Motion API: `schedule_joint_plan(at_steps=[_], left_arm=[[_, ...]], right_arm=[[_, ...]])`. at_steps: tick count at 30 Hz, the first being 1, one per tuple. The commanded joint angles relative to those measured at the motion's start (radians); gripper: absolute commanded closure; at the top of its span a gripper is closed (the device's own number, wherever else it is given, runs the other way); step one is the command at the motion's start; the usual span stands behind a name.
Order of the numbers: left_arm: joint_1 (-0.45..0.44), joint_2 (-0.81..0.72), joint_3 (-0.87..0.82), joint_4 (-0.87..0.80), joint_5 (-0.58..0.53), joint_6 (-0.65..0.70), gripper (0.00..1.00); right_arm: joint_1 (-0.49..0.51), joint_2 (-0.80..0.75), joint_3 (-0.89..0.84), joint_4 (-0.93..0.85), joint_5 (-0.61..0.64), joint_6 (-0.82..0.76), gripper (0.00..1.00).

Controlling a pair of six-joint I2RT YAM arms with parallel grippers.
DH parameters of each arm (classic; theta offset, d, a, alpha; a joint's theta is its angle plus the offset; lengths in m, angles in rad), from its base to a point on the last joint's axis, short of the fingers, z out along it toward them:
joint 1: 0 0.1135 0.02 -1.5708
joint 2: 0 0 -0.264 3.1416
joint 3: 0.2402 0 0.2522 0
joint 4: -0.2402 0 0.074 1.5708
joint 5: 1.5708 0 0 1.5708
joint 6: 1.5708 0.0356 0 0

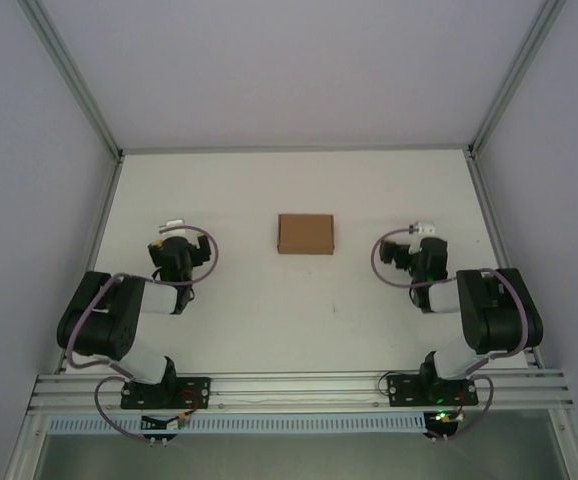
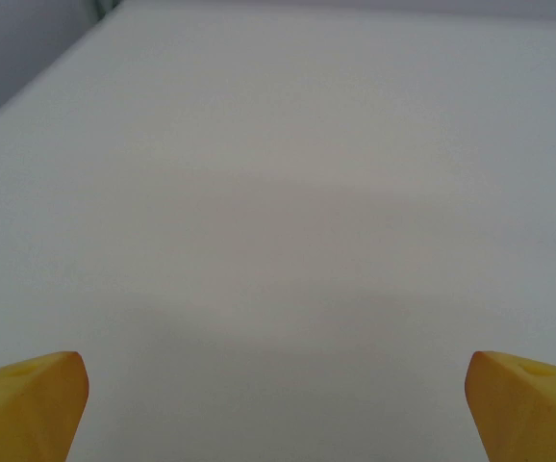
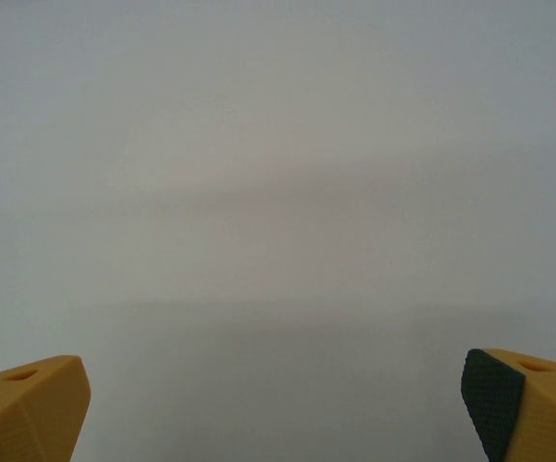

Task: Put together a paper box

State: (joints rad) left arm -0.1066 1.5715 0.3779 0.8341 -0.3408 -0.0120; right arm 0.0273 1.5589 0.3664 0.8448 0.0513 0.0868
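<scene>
The paper box [image 1: 305, 234], a small shallow brown cardboard rectangle, lies flat near the middle of the white table. My left gripper [image 1: 173, 226] sits well to its left and my right gripper [image 1: 421, 230] well to its right, both apart from it. In the left wrist view the yellow fingertips [image 2: 28, 404] stand wide apart over bare table, so the left gripper [image 2: 276, 404] is open with nothing between. The right gripper [image 3: 276, 404] is likewise open, its yellow fingers [image 3: 26, 406] spread at the frame's lower corners.
The white table [image 1: 299, 310] is bounded by metal frame posts [image 1: 69, 75] and pale walls on three sides. An aluminium rail [image 1: 299, 388] with both arm bases runs along the near edge.
</scene>
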Motion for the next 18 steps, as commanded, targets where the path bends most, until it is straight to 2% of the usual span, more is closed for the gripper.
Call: schedule_joint_plan(at_steps=[1, 7, 12, 18], left_arm=[[0.042, 0.020, 0.007, 0.099, 0.125, -0.027, 0.00], [0.042, 0.010, 0.012, 0.070, 0.125, -0.031, 0.00], [0.043, 0.012, 0.013, 0.071, 0.126, -0.029, 0.00], [0.036, 0.014, 0.018, 0.066, 0.119, -0.023, 0.00]], right_arm=[[-0.037, -0.013, 0.022, 0.070, -0.077, 0.078, 0.00], [-0.036, -0.013, 0.024, 0.064, -0.063, 0.079, 0.00], [-0.037, -0.010, 0.043, 0.030, -0.122, 0.054, 0.00], [-0.036, -0.014, 0.039, 0.030, -0.125, 0.054, 0.00]])
